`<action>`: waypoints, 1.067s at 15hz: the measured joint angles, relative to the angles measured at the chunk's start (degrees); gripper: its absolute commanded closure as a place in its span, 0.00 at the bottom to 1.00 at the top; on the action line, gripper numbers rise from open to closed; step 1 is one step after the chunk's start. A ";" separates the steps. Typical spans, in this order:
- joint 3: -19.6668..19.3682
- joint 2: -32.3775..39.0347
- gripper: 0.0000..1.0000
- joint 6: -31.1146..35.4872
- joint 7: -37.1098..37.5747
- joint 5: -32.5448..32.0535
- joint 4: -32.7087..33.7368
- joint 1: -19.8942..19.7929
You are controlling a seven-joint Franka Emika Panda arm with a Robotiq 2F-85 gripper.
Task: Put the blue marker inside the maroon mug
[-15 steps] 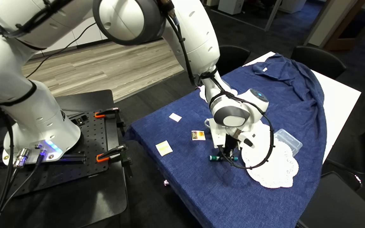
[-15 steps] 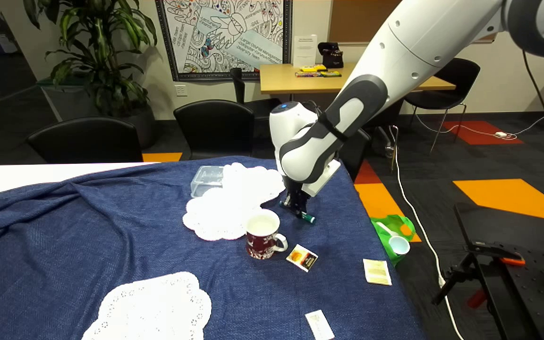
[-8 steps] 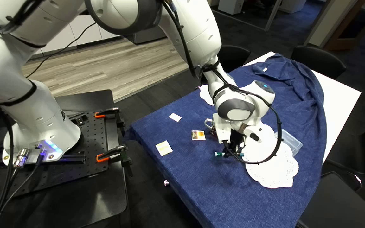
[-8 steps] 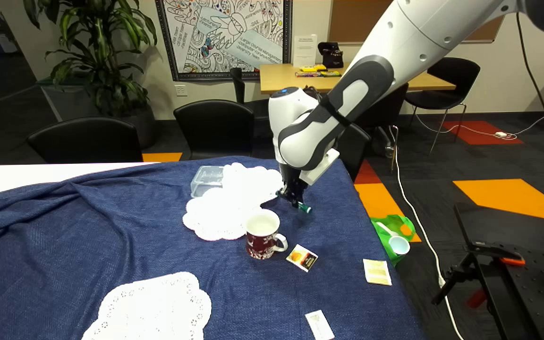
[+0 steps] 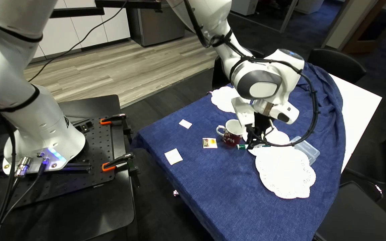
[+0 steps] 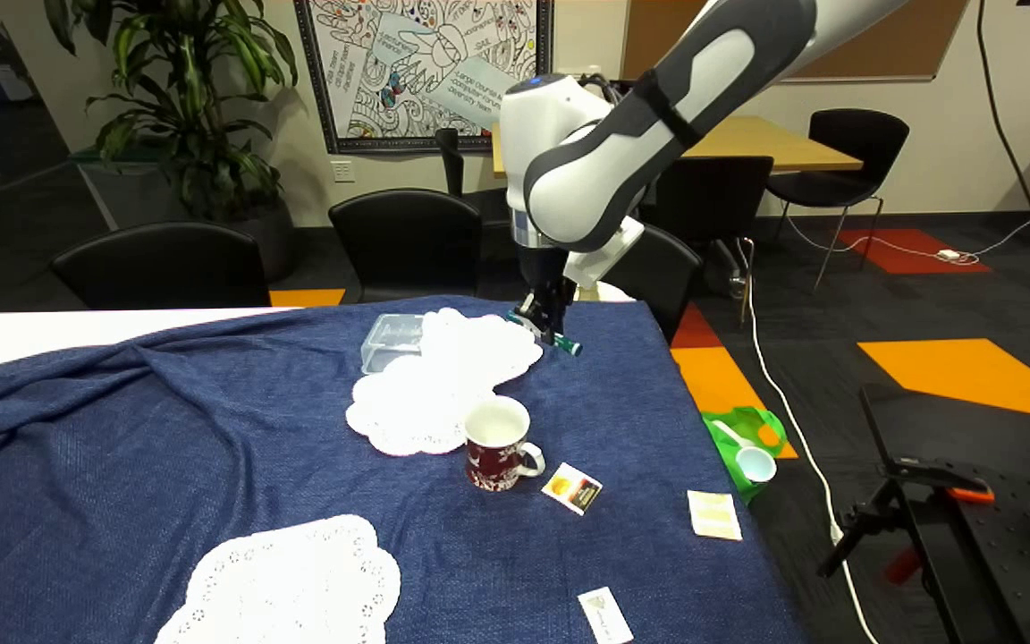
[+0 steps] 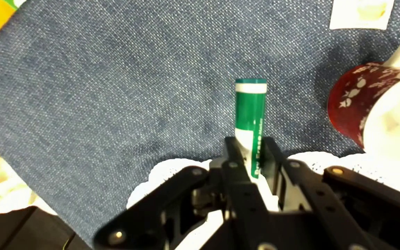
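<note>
Counter (image 5: 360,103), white, largely under blue cloth (image 5: 206,187); contents left to right in an exterior view. 3 flat packets (image 5: 209,143). 1 maroon mug (image 5: 232,135), upright, just beside the nearest packet. 1 green-and-white marker (image 7: 249,111), outside the mug, roughly level above the cloth. 1 claw (image 7: 250,147), closed around the marker's middle. Overlapping white doilies (image 5: 286,177). 1 clear container (image 5: 308,150), beside them.

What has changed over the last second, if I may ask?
The pincer has risen, carrying the marker higher above the blue cloth. It already gripped the marker a second ago and has not let go. The maroon mug, orange-printed packet and clear container stayed put.
</note>
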 measured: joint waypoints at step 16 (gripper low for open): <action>-0.03 -15.83 0.95 -3.85 0.00 -3.24 -9.05 2.23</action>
